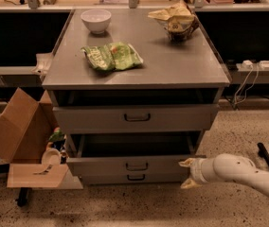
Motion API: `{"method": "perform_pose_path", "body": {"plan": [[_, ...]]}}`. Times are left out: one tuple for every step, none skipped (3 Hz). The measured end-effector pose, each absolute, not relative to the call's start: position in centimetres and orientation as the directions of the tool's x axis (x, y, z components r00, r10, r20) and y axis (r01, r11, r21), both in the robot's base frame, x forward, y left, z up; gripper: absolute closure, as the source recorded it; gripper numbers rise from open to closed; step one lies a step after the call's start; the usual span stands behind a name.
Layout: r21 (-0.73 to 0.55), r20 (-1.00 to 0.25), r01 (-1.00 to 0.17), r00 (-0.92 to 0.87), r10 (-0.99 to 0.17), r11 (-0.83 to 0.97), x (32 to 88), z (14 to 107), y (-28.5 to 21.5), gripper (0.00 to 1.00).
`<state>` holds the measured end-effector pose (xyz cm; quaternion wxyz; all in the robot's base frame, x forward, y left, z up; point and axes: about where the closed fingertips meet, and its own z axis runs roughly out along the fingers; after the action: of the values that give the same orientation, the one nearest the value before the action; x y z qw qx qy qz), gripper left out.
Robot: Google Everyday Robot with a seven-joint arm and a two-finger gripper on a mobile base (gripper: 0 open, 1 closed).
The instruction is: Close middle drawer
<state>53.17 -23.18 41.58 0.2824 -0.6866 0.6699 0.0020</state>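
While the middle drawer (101, 166) stands partly pulled out of the cabinet (134, 81), beneath the taller top drawer (92, 118), the hand (189, 173) sits at the cabinet's lower right, fingers spread, just beside that drawer's front.

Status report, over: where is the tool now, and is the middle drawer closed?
Tool open, low at right end of middle drawer front. Drawer partly out, not closed. No visible obstruction in its path.
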Motion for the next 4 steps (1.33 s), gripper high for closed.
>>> {"method": "perform_pose_path", "body": {"plan": [[-0.385, -0.381, -0.921, 0.102, -0.919, 0.057, 53.2, 41.6, -23.2, 0.50], [-0.385, -0.381, -0.921, 0.102, -0.919, 0.057, 53.2, 41.6, -23.2, 0.72], [-0.390, -0.378, -0.919, 0.109, -0.919, 0.051, 53.8, 41.3, -22.8, 0.95], [-0.412, -0.378, -0.910, 0.127, -0.917, 0.044, 55.4, 41.2, -22.2, 1.00]]}}
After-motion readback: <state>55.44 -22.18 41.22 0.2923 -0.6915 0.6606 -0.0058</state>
